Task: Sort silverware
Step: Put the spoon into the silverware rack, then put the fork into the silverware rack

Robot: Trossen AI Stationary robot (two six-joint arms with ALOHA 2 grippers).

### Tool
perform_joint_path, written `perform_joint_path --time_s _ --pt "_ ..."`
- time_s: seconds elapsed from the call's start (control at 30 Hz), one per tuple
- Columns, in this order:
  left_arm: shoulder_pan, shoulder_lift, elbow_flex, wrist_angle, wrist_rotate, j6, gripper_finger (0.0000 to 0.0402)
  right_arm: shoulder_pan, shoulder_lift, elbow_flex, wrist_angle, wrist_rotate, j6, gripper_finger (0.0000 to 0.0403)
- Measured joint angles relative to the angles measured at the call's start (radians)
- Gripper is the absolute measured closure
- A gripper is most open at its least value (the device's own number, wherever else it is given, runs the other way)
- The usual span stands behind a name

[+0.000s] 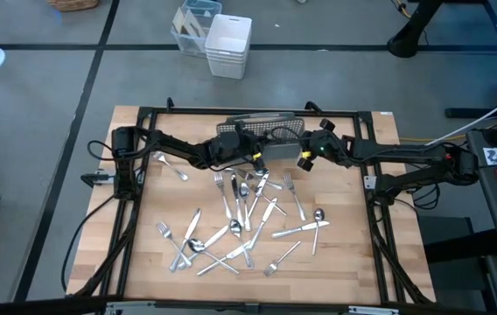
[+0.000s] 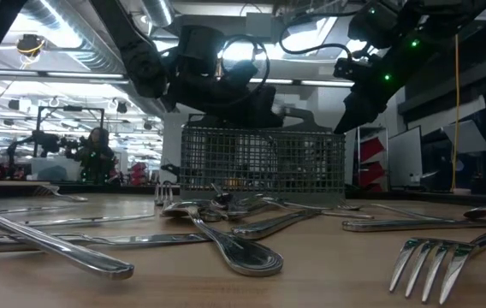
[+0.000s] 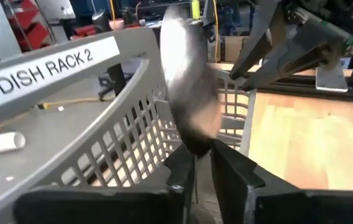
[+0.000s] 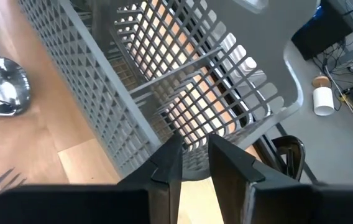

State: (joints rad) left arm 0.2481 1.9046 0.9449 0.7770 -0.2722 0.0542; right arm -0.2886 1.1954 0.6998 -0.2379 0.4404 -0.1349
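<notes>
**Tabletop, near edge to far edge.**

- **Nearest you:** the silverware (image 1: 240, 223) lies loose on the wooden tabletop (image 1: 353, 262). Forks, spoons and knives are scattered and partly crossed over its near and middle area. One piece lies apart to the left. From table height, a fork (image 2: 435, 257) lies near on the right, and a spoon (image 2: 234, 248) lies near the centre with its handle toward you.
- **Beyond the scatter:** both arms reach in from the sides and meet at the grey mesh caddy (image 1: 262, 129). The caddy stands at the middle of the far edge, and both end effectors are raised above the tabletop.
- **Left end effector** (image 3: 201, 155): it hangs over the caddy's near left part. One spoon (image 3: 189, 93) stands upright at its tip, directly above a compartment, with its lower end sitting in the gap. You cannot tell whether the end effector pinches the spoon or has let it loose.
- **Right end effector** (image 4: 192, 149): it hovers over the caddy's right end, slightly spread with a narrow gap, and it holds nothing. The loose silverware lies nearer to you than this end effector and below it.
- **Farthest:** a white basket (image 1: 229, 44) stands on the floor beyond the table.
</notes>
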Motion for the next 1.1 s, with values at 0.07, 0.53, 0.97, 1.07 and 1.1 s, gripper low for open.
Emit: perform_joint_path --time_s 0.07,0.53,0.97,1.07,1.1 --pt "0.0 0.0 0.0 -0.001 0.0 -0.032 0.033 0.0 0.0 0.0 0.0 -0.004 0.0 0.032" --pt "0.0 -0.049 -0.002 -0.068 -0.001 -0.21 0.0301 0.0 -0.001 0.0 -0.003 -0.007 0.0 0.032" --pt "-0.082 -0.207 -0.002 -0.324 0.004 -0.197 0.0307 0.001 -0.001 0.0 -0.004 -0.015 -0.004 0.032" --pt "-0.108 -0.261 -0.002 -0.425 0.024 -0.193 0.031 0.001 -0.002 0.0 -0.005 -0.015 -0.004 0.032" --pt "-0.116 -0.279 -0.002 -0.459 0.03 -0.204 0.0311 0.001 -0.002 0.0 -0.005 -0.015 -0.004 0.032"
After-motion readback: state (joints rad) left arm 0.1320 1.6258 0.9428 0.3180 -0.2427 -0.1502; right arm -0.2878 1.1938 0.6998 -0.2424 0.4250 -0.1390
